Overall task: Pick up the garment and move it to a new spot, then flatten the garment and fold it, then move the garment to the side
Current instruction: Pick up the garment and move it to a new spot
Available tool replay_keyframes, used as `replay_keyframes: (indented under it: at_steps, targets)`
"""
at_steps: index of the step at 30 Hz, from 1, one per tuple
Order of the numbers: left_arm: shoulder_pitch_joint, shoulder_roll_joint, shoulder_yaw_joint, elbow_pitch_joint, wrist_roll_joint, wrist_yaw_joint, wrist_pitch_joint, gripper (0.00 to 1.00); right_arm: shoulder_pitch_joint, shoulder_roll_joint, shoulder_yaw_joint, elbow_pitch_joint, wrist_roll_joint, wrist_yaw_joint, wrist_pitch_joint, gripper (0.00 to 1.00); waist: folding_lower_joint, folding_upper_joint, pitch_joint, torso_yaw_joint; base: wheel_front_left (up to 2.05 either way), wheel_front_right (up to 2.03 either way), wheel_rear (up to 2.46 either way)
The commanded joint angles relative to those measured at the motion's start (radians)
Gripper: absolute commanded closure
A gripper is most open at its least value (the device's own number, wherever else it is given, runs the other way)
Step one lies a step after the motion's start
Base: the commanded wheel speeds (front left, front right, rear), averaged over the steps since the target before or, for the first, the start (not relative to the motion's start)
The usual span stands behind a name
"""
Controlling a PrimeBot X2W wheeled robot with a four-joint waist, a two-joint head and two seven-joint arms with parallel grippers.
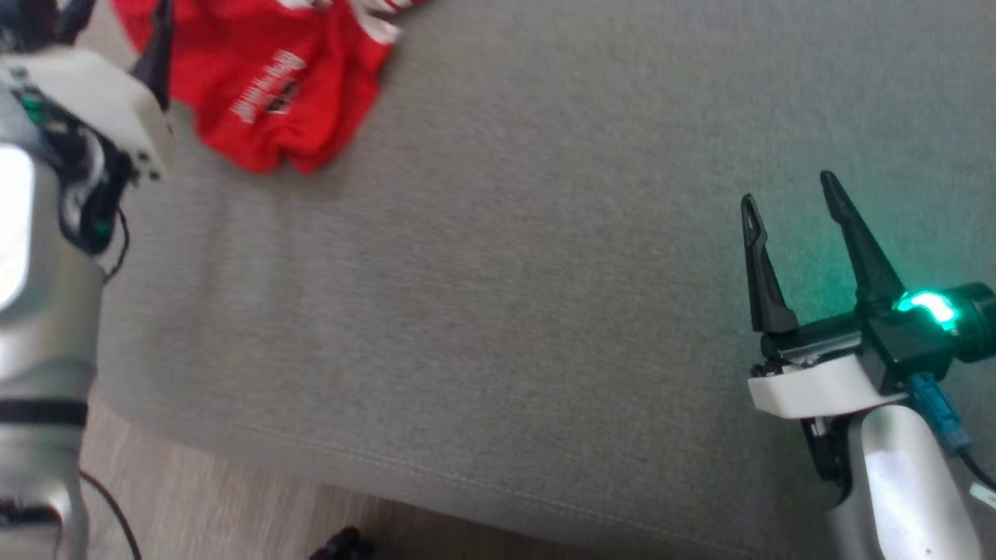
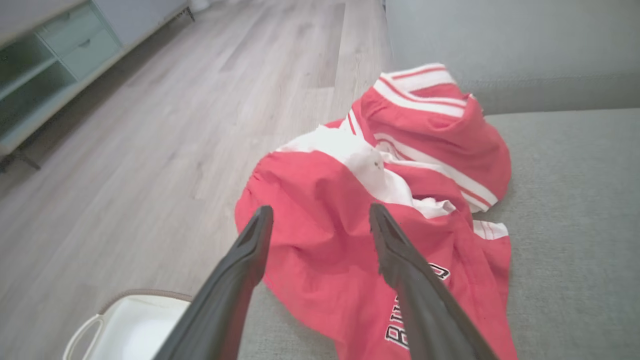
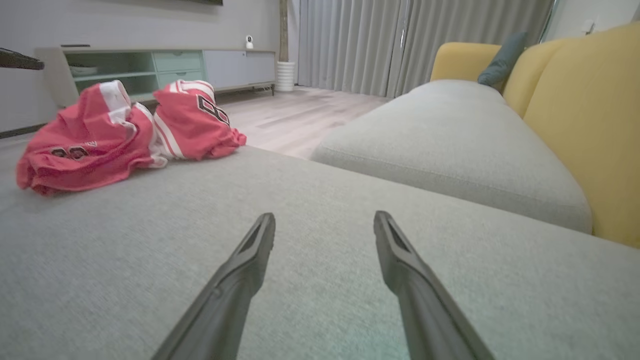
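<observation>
A crumpled red garment with white stripes and lettering lies bunched at the far left of the grey sofa cushion. In the left wrist view the garment sits just beyond my left gripper, which hovers above it, open, with nothing between its fingers. My right gripper stands open at the lower right over bare cushion, far from the garment. From the right wrist view the garment is a heap at the far left, and the right gripper holds nothing.
The cushion's front edge drops to a wood floor. A white basket sits on the floor by the sofa. A second grey cushion and yellow backrest lie to the right. A low cabinet stands by the wall.
</observation>
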State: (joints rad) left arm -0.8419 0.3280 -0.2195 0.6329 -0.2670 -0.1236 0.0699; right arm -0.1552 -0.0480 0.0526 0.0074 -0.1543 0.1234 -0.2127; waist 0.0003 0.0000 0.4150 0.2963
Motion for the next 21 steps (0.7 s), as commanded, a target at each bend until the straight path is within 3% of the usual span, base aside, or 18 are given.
replay_keyframes:
  at_steps: [1, 11, 17, 18, 19, 21]
  targets:
    - [-0.054, 0.055, 0.027, 0.005, -0.01, -0.001, 0.01, 0.0, -0.012, -0.002, 0.027, -0.046, -0.011, 0.007, 0.006, 0.0, -0.0003, 0.0, 0.081, -0.058, 0.0, 0.0, 0.0]
    - [-0.214, 0.03, 0.048, 0.293, -0.051, 0.044, 0.066, 0.0, -0.007, -0.002, 0.029, -0.13, -0.027, 0.007, 0.027, 0.0, -0.0003, 0.0, 0.199, -0.085, 0.0, 0.0, 0.0]
    - [-0.258, 0.021, 0.06, 0.399, -0.095, 0.022, 0.066, 0.0, -0.014, -0.002, 0.044, -0.135, -0.019, 0.007, 0.021, 0.0, -0.0003, 0.0, 0.225, -0.094, 0.0, 0.0, 0.0]
    - [-0.261, 0.02, 0.057, 0.408, -0.098, 0.017, 0.064, 0.58, -0.016, -0.002, 0.045, -0.134, -0.017, 0.007, 0.02, 0.0, -0.0003, 0.0, 0.227, -0.094, 0.0, 0.0, 0.0]
    - [-0.265, 0.019, 0.055, 0.415, -0.102, 0.014, 0.057, 1.0, -0.018, -0.002, 0.045, -0.133, -0.016, 0.007, 0.019, 0.0, -0.0003, 0.0, 0.227, -0.095, 0.0, 0.0, 0.0]
    - [-0.27, 0.018, 0.045, 0.43, -0.104, 0.008, 0.047, 1.0, -0.02, -0.002, 0.045, -0.13, -0.015, 0.007, 0.017, 0.0, -0.0003, 0.0, 0.228, -0.094, 0.0, 0.0, 0.0]
